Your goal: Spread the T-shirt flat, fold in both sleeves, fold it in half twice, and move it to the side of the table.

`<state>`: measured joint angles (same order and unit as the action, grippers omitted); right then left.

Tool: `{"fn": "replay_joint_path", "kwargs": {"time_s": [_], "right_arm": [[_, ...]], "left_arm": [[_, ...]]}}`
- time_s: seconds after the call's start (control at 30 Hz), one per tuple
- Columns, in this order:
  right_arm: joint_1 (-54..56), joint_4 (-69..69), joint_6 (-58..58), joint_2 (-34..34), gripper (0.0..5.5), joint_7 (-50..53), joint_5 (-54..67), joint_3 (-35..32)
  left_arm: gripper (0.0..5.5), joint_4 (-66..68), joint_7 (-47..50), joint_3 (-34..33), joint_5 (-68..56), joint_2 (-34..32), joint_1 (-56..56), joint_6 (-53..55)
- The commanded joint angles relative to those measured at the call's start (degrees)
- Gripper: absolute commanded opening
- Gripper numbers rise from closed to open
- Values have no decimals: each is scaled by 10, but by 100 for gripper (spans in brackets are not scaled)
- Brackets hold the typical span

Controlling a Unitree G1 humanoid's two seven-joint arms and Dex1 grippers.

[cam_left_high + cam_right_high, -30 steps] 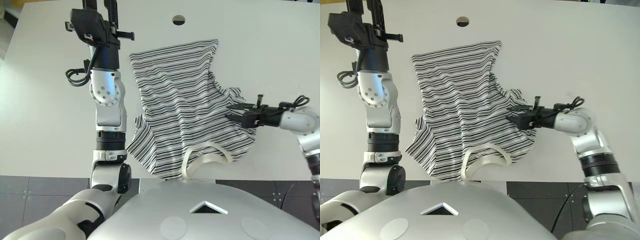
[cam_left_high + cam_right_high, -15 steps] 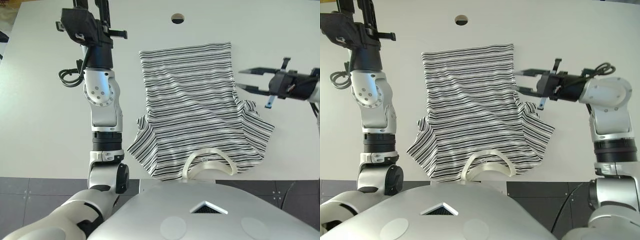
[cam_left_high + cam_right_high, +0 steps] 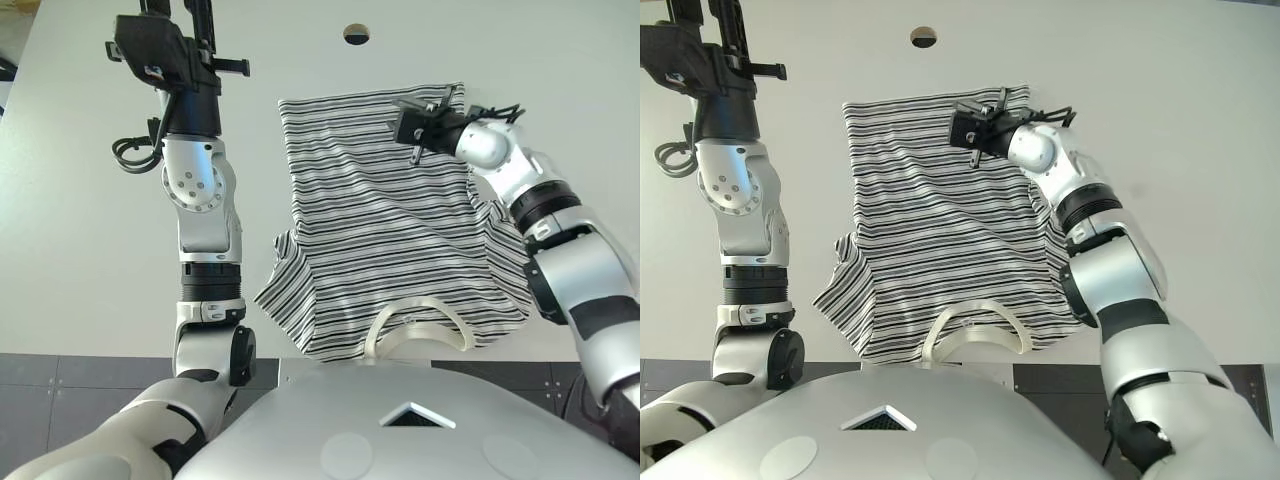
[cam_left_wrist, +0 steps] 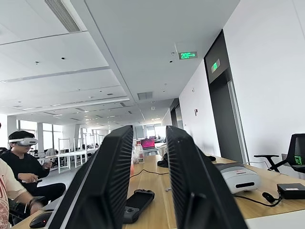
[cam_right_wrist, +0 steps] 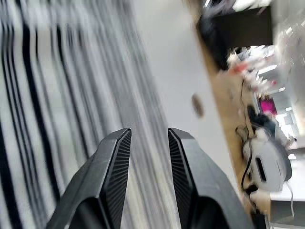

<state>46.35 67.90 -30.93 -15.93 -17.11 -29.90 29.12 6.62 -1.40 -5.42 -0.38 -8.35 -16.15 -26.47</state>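
The white tabletop (image 3: 80, 250) takes most of my head views. On its middle lies the striped T-shirt (image 3: 380, 230), spread open but with some wrinkles. Its white collar (image 3: 415, 320) is at the near edge, toward the robot, and its hem is at the far side. The left sleeve (image 3: 285, 280) is a little crumpled beside the body of the shirt, and the right sleeve (image 3: 505, 260) lies out to the side.

My right arm is stretched forward over the shirt. The right pincer (image 5: 148, 131) is above the far right part of the cloth, close to the hem. In its wrist view I see the stripes through the gap of its fingers (image 5: 112, 162). The gap is narrow and nothing is held. I cannot tell if the tips touch the cloth.

The left pincer (image 4: 150, 128) is raised high at the far left, well apart from the shirt and pointing away from the tabletop. It too is narrowly parted and holds nothing.

Beyond the hem there is a small round hole (image 3: 355, 35) in the tabletop.
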Motion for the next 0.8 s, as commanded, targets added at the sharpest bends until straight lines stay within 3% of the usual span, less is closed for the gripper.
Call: {"fn": "replay_joint_path", "kwargs": {"time_s": [0.03, 0.53, 0.63, 0.8], "right_arm": [[34, 68, 36, 11, 143, 32, -50, 32], [56, 107, 108, -13, 143, 78, -54, 6], [72, 87, 30, -16, 143, 131, -36, -15], [73, 11, -172, -54, 143, 209, 5, -70]], "left_arm": [[126, -1, -6, -1, -2, -3, 7, 6], [126, 5, -12, 3, 6, -9, 24, 7], [126, -12, -51, 22, -7, -21, 54, 38], [126, -125, -196, 62, -67, -100, 197, 166]]}}
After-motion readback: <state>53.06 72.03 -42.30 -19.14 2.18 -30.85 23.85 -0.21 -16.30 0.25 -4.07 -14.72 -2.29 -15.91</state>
